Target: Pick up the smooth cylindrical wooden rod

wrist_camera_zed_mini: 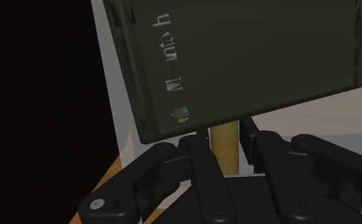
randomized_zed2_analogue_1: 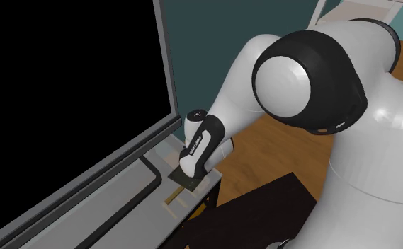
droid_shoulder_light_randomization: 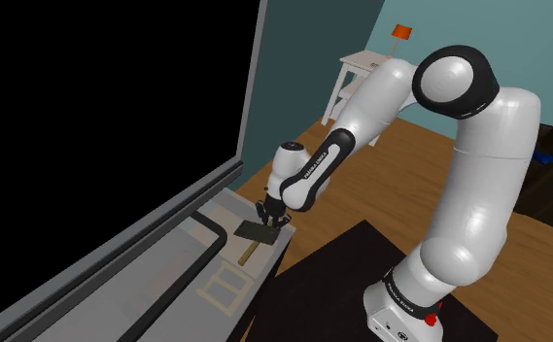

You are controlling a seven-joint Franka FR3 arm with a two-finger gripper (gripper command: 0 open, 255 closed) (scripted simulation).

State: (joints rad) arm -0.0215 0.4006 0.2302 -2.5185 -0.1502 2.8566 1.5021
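The smooth tan cylindrical wooden rod (wrist_camera_zed_mini: 225,147) lies on the pale grey ledge (droid_shoulder_light_randomization: 157,291). Much of its length is tucked under a dark olive flat rectangular box (wrist_camera_zed_mini: 249,57) with pale lettering. In the shoulder view its free end pokes out from the box toward 7 o'clock. The all-black two-finger gripper (droid_shoulder_light_randomization: 272,218) sits at the rod's 1 o'clock, and in the wrist view its fingers press against both sides of the rod, seemingly clamped on it. The likely trouble is that a lift tips or drags the box lying over the rod. That could lever the slick rod out of the pinch or shove both off the ledge's edge at 4 o'clock.
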